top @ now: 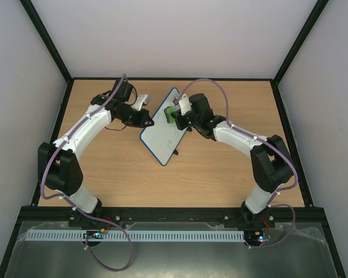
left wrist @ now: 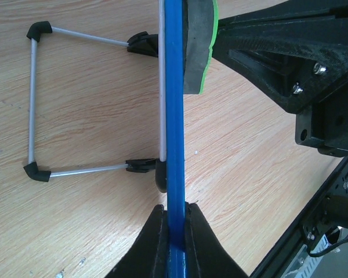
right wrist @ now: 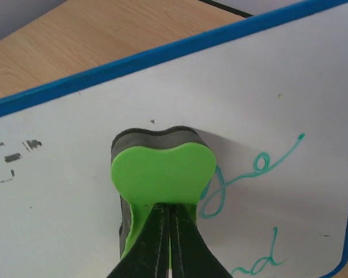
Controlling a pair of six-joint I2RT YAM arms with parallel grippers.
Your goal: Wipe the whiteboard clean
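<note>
The wooden bench (top: 220, 174) fills the floor of the enclosure, and right in the middle of it is the whiteboard (top: 162, 139), lying on a diagonal in the overhead view and propped up at a tilt, between the two arms. The left arm (top: 81, 130) curls in from the left and the right arm (top: 243, 139) sweeps in from the right.

The left claw (left wrist: 174, 211) is clenched on the board's thin blue frame, one finger on each side of the edge. Behind the board, the wire stand (left wrist: 32, 101) with its black corner caps rests on the wood.

On the other side, the right claw (right wrist: 169, 211) is clamped tight on the green eraser (right wrist: 162, 168), fingers pinched together on its back. The eraser's dark felt face is pressed flat against the white surface, near the board's upper edge.

Just right of the eraser, touching its edge, loops of green handwriting (right wrist: 249, 174) show on the board. Off to the left are a few small dark smudges (right wrist: 14, 156).
</note>
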